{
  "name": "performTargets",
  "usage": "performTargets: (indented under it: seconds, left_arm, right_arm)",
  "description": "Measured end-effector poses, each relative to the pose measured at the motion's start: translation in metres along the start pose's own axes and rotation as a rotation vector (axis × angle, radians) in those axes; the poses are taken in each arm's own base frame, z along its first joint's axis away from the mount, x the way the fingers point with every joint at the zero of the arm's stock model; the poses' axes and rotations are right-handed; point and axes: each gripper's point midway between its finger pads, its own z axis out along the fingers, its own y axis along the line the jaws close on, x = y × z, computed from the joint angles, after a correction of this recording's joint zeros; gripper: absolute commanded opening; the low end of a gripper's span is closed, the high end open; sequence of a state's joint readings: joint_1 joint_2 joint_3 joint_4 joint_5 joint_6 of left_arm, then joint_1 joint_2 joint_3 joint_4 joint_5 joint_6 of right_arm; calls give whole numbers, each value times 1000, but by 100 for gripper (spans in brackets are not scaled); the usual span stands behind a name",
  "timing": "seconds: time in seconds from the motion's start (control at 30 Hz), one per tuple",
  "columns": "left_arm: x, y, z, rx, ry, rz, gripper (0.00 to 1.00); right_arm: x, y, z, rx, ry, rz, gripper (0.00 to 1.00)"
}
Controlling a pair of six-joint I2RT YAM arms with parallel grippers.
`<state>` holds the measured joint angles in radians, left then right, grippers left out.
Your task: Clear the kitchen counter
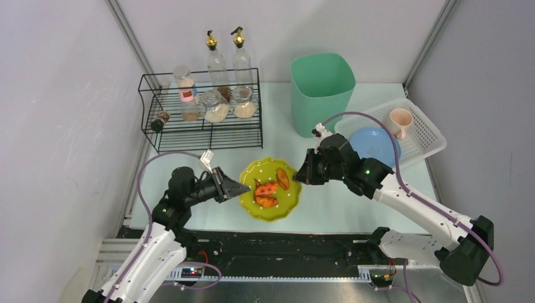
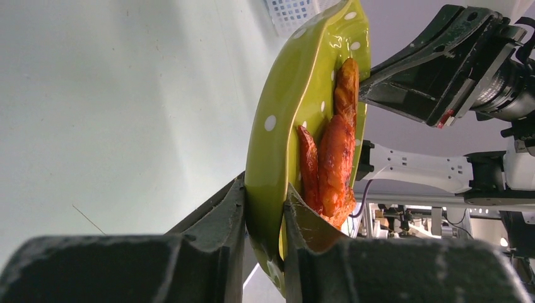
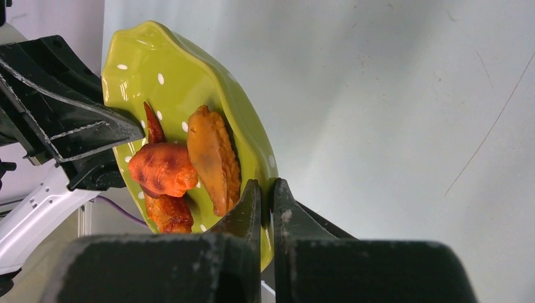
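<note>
The kitchen counter [image 1: 353,202], pale and matte beneath both jaws, is bounded by grey walls [image 1: 57,95]. The green plate [image 1: 285,203] is pinched at opposite rims, with the left gripper [image 1: 243,187] and the right gripper [image 1: 299,177] each closed on it. Should the arms be moved unevenly, the fried pieces [image 1: 267,189] between the jaws could be tipped off.

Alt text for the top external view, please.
The left gripper and right gripper clamp opposite rims of a green plate of orange food. Behind, on the counter: a rack with jars and bottles, a green bin, a basket holding a bowl and cup.
</note>
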<state>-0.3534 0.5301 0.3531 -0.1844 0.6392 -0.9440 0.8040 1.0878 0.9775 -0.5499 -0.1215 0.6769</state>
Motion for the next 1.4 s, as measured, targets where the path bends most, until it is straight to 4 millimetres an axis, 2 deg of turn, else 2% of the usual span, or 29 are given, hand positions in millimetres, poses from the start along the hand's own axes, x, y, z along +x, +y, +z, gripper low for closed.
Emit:
performTargets:
  seconds: [0.2,0.4,0.6,0.87,1.13,1.27,1.4]
  left_arm:
    - [-1,-1,0,3,-3,1,0]
    - [-1,-1,0,3,-2,-7,0]
    - [-1,-3,0,8,-4,-10,0]
    - [0,-4,-1,13,-4,-8,0]
    - [2,-5,-3,17,-1,-4,0]
    - [3,-5,-4,14,2,-8,0]
    - [3,-6,-4,17,0,-5,0]
  right_arm:
    - [0,0,0,1,-1,0,1]
    - [-1,1,0,-2,-1,0,25]
    - [-3,8,-4,-29,-3,1,37]
    - [-2,13,-8,-50,-2,-3,44]
    - [-11,16,-29,-98,-78,-3,45]
    - [-7,7,-32,-94,-91,12,46]
    - [5,-6,-26,-74,-68,39,46]
